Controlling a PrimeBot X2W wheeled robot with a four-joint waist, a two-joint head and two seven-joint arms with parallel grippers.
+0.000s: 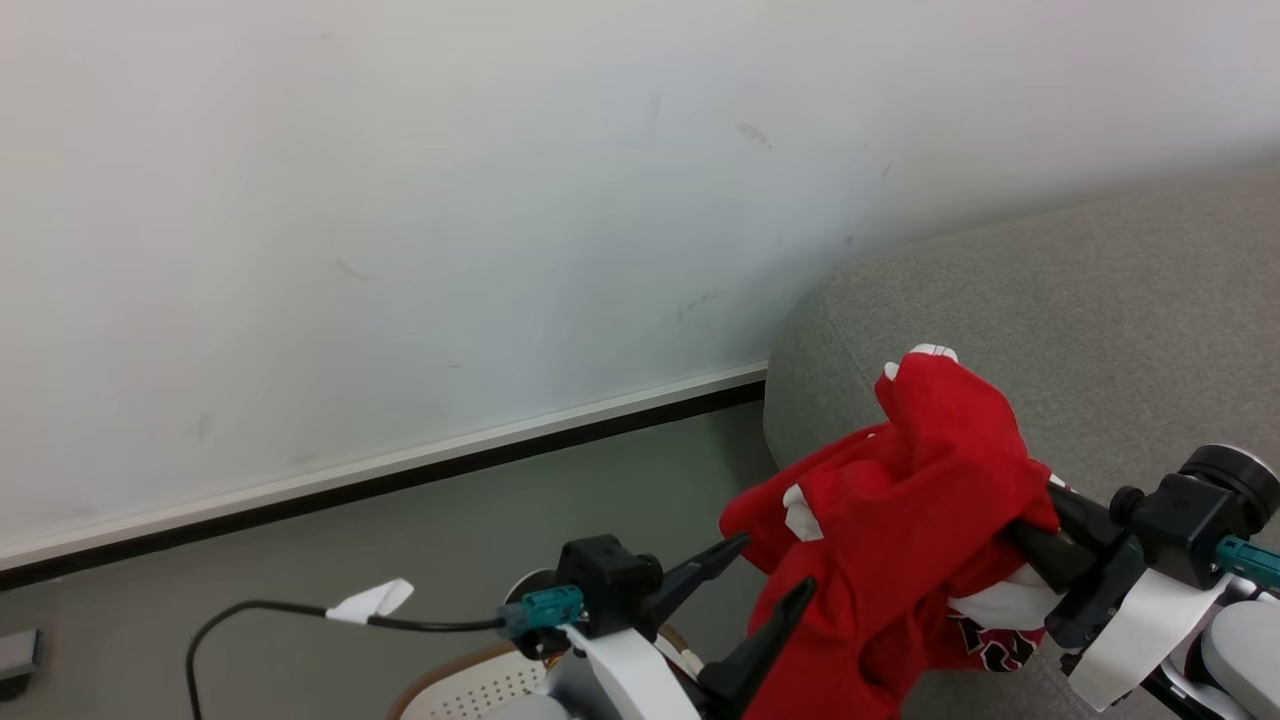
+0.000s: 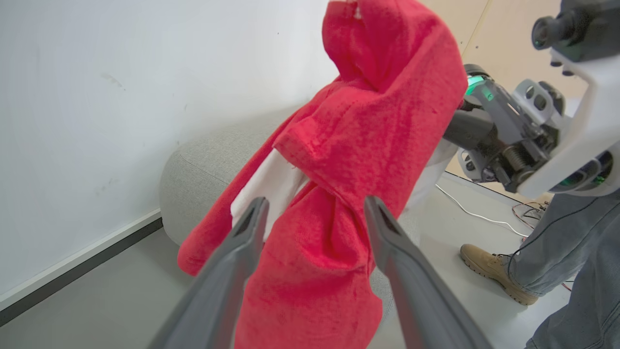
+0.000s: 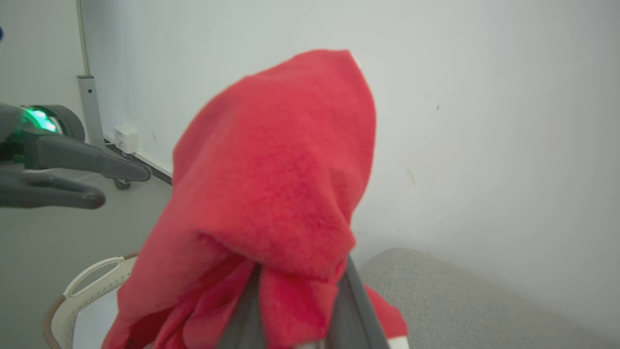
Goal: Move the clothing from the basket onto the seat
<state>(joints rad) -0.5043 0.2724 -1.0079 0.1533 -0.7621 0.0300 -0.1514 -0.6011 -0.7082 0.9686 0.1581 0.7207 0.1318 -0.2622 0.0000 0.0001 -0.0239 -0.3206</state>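
The clothing (image 1: 900,500) hangs bunched in the air, clear of the basket and just off the rounded end of the seat (image 1: 1100,300), its lower folds draping in front of the grey upholstery. The basket (image 3: 87,283) sits on the floor below and to the left, near the white wall. The right gripper (image 1: 1045,540) has its jaws nearly together, apparently clamped on a fold since the tips are buried in fabric, while the left gripper (image 2: 316,201) hovers just beside the garment with jaws wide apart, holding nothing.
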